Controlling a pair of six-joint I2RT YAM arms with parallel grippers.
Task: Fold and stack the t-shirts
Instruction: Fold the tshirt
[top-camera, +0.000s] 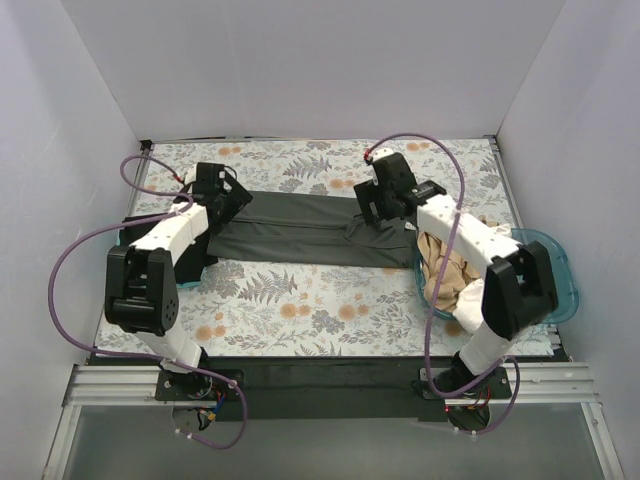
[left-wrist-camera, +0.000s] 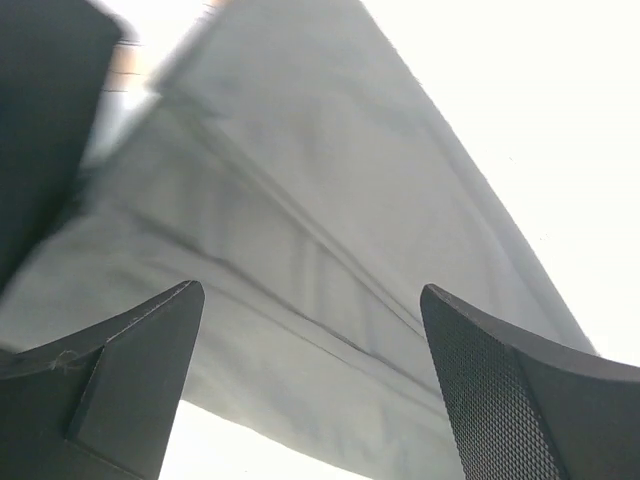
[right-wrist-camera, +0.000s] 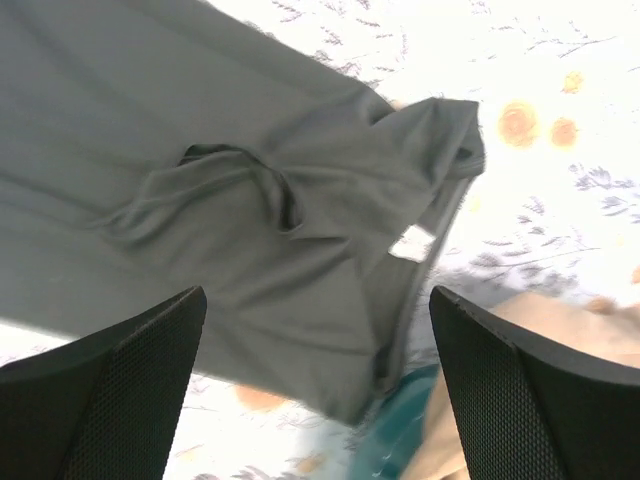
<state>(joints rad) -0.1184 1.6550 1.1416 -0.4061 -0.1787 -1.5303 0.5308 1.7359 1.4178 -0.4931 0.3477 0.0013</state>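
Observation:
A dark grey t-shirt (top-camera: 295, 228) lies folded lengthwise into a long band across the floral table. My left gripper (top-camera: 222, 192) hovers over its left end, jaws open and empty, with the grey fabric (left-wrist-camera: 300, 290) filling its view. My right gripper (top-camera: 385, 205) hovers over the shirt's rumpled right end (right-wrist-camera: 290, 220), jaws open and empty. A tan t-shirt (top-camera: 445, 270) and a white one (top-camera: 465, 318) lie bunched in the teal tub; the tan one shows in the right wrist view (right-wrist-camera: 560, 330). A black t-shirt (top-camera: 190, 272) lies under the left arm, mostly hidden.
The translucent teal tub (top-camera: 563, 280) stands at the right edge beside the right arm; its rim (right-wrist-camera: 400, 430) lies close to the grey shirt's right end. White walls close in three sides. Floral covering (top-camera: 320, 300) shows in front of the shirt.

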